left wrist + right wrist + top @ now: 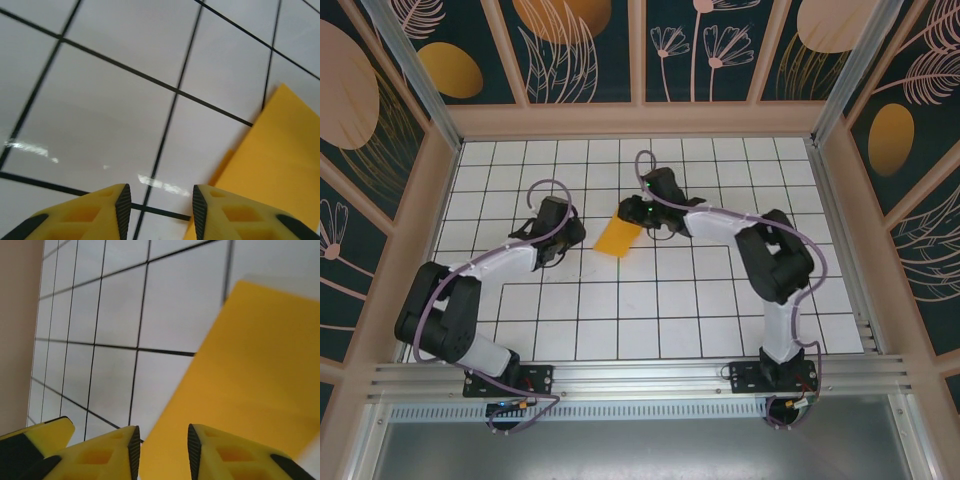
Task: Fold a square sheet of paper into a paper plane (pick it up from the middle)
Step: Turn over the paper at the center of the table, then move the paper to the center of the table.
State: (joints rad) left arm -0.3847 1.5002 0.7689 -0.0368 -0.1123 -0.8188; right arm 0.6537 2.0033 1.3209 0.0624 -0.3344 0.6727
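Observation:
The sheet of paper (618,238) is an orange-yellow oblong about one tile wide, lying slanted on the white grid table (650,310) between the two arms. My right gripper (633,216) is at its far upper end. In the right wrist view its jaws (162,440) stand apart, with the paper (250,365) running through the gap and under the right-hand finger (225,450). My left gripper (580,238) sits just left of the paper. Its jaws (161,200) are open over bare tile, and the paper (280,165) lies to the right of them.
Wooden-framed painted wall panels (410,200) close the table on the left, far and right sides. An aluminium rail (640,380) carrying both arm bases runs along the near edge. Open tiles lie in front of the paper (640,310).

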